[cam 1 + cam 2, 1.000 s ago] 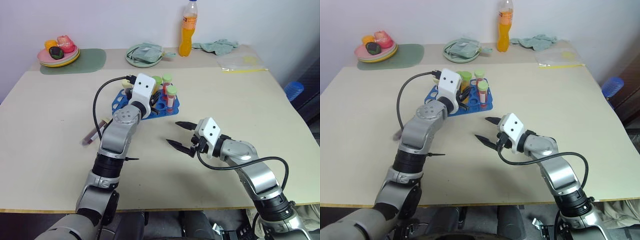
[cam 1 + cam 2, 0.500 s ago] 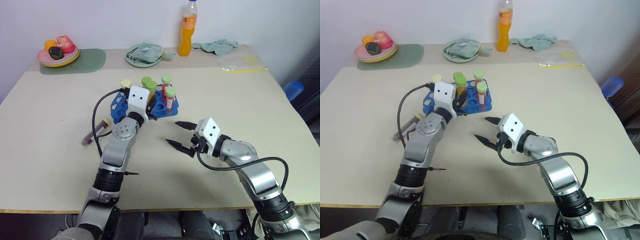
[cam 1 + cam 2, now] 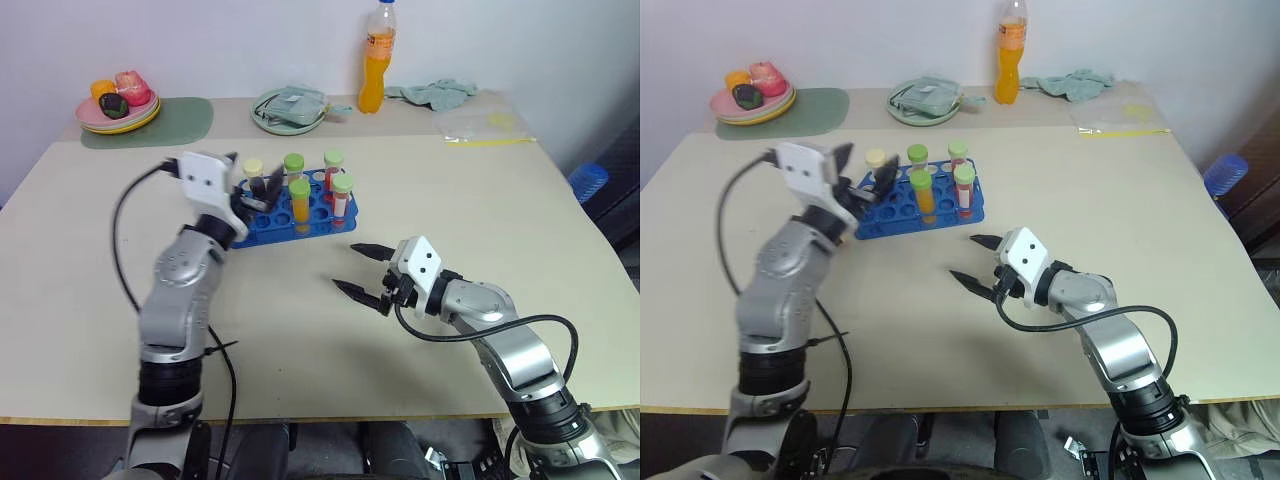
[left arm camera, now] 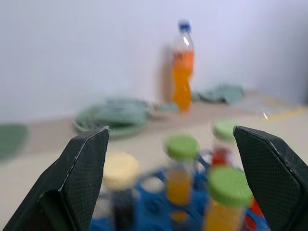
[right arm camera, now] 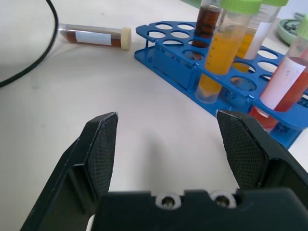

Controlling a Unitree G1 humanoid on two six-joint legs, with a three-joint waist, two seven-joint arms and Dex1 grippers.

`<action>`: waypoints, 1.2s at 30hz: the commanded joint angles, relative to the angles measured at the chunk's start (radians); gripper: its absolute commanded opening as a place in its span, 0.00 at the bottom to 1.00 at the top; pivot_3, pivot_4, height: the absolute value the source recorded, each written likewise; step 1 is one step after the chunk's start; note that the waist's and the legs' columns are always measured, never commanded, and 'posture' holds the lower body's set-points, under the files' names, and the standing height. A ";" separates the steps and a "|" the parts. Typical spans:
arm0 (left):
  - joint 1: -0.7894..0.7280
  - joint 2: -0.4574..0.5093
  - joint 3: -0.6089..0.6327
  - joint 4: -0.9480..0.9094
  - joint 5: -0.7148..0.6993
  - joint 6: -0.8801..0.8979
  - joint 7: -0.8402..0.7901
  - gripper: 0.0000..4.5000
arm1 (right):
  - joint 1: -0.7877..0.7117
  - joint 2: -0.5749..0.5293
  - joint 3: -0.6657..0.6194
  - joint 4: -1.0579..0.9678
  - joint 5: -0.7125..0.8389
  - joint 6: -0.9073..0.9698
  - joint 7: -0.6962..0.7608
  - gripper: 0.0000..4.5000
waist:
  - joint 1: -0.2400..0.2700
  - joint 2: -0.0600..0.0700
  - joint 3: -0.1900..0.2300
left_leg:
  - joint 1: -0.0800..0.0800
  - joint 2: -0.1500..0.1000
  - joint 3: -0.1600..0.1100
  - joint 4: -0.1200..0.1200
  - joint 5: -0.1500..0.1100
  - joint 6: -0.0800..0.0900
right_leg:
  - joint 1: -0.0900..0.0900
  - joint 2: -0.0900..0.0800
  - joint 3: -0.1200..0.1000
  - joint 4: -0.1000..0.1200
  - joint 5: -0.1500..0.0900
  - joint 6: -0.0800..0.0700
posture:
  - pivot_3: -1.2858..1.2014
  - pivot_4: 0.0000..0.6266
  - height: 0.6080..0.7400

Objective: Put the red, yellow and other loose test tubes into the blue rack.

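The left gripper (image 3: 862,172) is blurred in both head views; its black fingers hang over the left end of the blue rack (image 3: 290,213) and hide part of it. In the left wrist view its two fingers stand wide apart with nothing between them.

The rack sits on the cream worktop (image 3: 480,210), mid-table, with tubes standing upright in its holes. A cream-capped tube (image 3: 252,170) with dark contents stands at the far left, half behind the gripper's fingers. Beside it stand a green-capped tube (image 3: 293,165) whose contents are hard to make out, a green-capped tube of yellow-orange liquid (image 3: 299,200) nearer the front, and two green-capped tubes with red liquid and white labels (image 3: 342,196) at the right end. Several front holes are bare.

In the right wrist view a further tube (image 5: 96,37), cream cap, dark maroon liquid, white label, lies flat on the worktop just off the rack's left end, its cap pointing at the rack, apart from it. A black cable curves past its other end.

The right gripper (image 3: 360,270) hovers near the worktop in front of the rack's right end, fingers spread wide and holding nothing.

At the back stand an orange-drink bottle (image 3: 376,57), a green plate (image 3: 287,110) carrying a folded cloth, a crumpled green cloth (image 3: 432,93), a clear bag with yellow trim (image 3: 482,125), and a pink plate of toy food (image 3: 117,105) on a green mat (image 3: 175,122).
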 commanded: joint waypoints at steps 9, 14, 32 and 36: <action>-0.221 0.577 -0.046 0.163 -0.218 0.971 -0.221 0.97 | -0.048 -0.016 -0.006 0.013 0.019 -0.016 0.071 0.80 | -0.006 -0.001 0.000 | 0.002 0.000 0.000 -0.001 -0.002 0.003 | 0.001 0.001 0.000 0.002 0.000 0.000 | 0.52 0.24 1.00; -0.340 0.671 -0.352 0.321 -0.153 0.926 -0.304 0.97 | -0.065 -0.029 -0.011 0.022 0.016 -0.022 0.103 0.80 | -0.004 0.000 0.000 | 0.002 0.000 0.000 -0.001 -0.001 0.002 | 0.000 0.001 0.000 0.003 0.000 0.000 | 0.52 0.24 1.00; -0.418 0.701 -0.569 0.548 0.044 0.715 -0.444 0.16 | 0.030 -0.084 -0.014 -0.093 0.039 0.044 0.111 0.80 | -0.008 -0.001 0.000 | 0.001 0.000 0.000 -0.001 -0.001 0.002 | -0.001 0.001 0.001 0.003 0.000 0.000 | 0.52 0.24 1.00; -0.316 0.663 -0.285 0.481 0.092 0.439 -0.246 0.16 | 0.029 -0.084 -0.017 -0.084 0.038 0.036 0.106 0.80 | -0.019 -0.001 0.000 | 0.001 0.001 -0.001 -0.001 -0.001 0.002 | -0.002 0.001 0.000 0.003 0.000 0.000 | 0.52 0.24 1.00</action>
